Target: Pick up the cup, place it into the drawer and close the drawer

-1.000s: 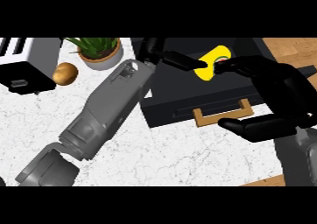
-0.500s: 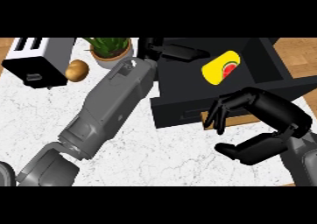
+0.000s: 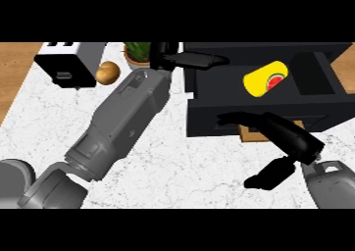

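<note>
A: Head view, cup?
B: Yellow cup (image 3: pixel 266 79), on its side inside the open drawer (image 3: pixel 209 108); closing is still to do.
A: Hands?
B: Right hand (image 3: pixel 294 139) at the drawer's front, fingers released, probably placed to push. Left hand (image 3: pixel 179 59) at the drawer's rear-left corner, fingers released, empty.

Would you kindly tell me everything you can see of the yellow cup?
The cup is bright yellow, smooth and plastic-looking, with a red and green mark on its side. It lies tipped over and slanted on the floor of the open black drawer, near its middle. Neither the left hand nor the right hand touches it.
</note>
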Robot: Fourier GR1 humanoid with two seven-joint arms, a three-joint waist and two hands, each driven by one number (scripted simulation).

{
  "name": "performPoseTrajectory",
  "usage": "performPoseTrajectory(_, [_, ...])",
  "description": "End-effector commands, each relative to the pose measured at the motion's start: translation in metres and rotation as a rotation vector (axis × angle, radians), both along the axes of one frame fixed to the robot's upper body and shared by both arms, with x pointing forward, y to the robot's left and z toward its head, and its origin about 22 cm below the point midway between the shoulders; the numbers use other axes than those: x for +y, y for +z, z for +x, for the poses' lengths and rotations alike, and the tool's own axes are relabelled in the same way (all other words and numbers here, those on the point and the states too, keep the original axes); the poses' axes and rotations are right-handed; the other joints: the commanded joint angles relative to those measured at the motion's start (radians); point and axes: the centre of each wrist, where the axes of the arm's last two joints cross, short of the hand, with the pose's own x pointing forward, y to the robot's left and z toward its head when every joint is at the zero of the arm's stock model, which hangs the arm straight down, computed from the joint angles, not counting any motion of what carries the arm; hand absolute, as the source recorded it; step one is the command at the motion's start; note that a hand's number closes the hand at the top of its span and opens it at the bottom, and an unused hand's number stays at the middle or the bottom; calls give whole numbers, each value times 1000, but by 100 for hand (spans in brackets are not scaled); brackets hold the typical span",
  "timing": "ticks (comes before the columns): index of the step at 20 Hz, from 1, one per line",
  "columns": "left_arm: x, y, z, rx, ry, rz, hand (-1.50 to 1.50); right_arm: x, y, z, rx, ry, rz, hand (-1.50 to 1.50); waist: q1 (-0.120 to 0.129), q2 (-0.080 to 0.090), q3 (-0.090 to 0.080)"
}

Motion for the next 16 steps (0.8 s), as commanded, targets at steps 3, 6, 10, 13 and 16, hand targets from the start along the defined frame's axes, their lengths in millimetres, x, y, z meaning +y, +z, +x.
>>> performPoseTrajectory(3, [24,-26,-5,-5,-19,-54,-150,20,-68,15,56,-20,-159,-150,64,-5,0])
performPoseTrajectory(6, [23,-33,-9,0,-17,-66,-150,11,-91,37,85,-5,-242,-150,84,-3,1])
performPoseTrajectory(10, [61,-37,-7,1,-3,-96,-150,3,-110,63,69,-82,-243,150,105,-2,1])
performPoseTrajectory(13, [58,-29,-7,0,-14,-76,-150,-21,-105,85,47,-122,-197,150,129,4,3])
performPoseTrajectory(16, [72,-51,-18,13,-5,-96,-150,-33,-95,99,-8,-187,-118,150,153,0,3])
